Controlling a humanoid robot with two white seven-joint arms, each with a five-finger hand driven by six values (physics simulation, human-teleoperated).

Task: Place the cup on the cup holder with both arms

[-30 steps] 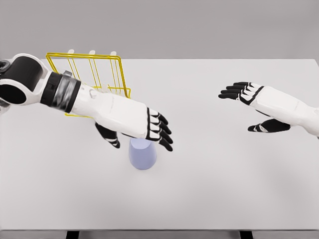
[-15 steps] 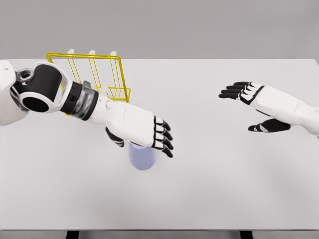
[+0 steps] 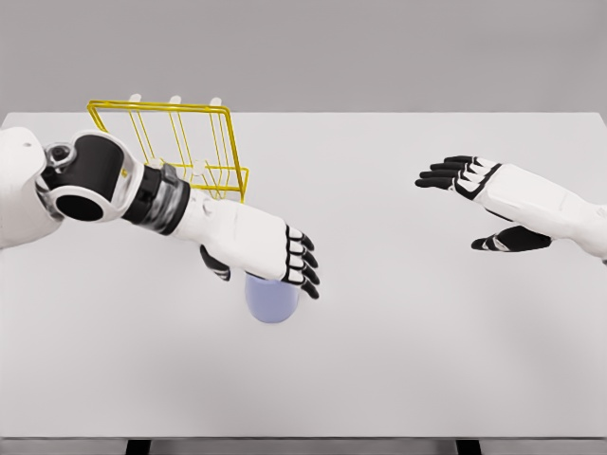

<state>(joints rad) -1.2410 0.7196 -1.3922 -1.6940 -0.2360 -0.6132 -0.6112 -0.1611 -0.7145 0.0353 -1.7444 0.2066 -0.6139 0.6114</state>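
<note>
Under both hands lies the white table (image 3: 379, 360). Behind the left hand (image 3: 261, 248), partly hidden by its forearm, stands the yellow wire holder (image 3: 166, 137). Directly below that hand's palm sits the pale blue cup (image 3: 271, 301), upside down on the table; the fingers (image 3: 302, 269) curl down over its top and the thumb hangs beside it, but whether they grip it cannot be told. The right hand (image 3: 486, 199) hovers well apart from the cup, fingers spread, holding nothing.
</note>
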